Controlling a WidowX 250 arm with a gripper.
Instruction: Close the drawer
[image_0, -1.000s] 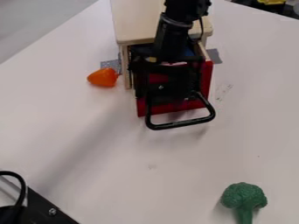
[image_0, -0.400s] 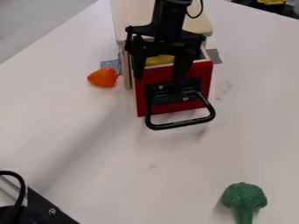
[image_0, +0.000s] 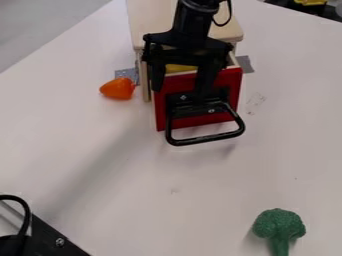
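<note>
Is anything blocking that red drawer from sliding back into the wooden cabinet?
Nothing visible blocks it. The yellow item is inside the red drawer, and the orange piece sits beside the wooden cabinet, apparently outside the drawer's path.

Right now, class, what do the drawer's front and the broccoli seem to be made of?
Drawer front: probably painted wood or plastic, glossy red, flat with crisp edges. Broccoli: likely molded plastic or rubber, matte, its one green covering head and stem.
</note>
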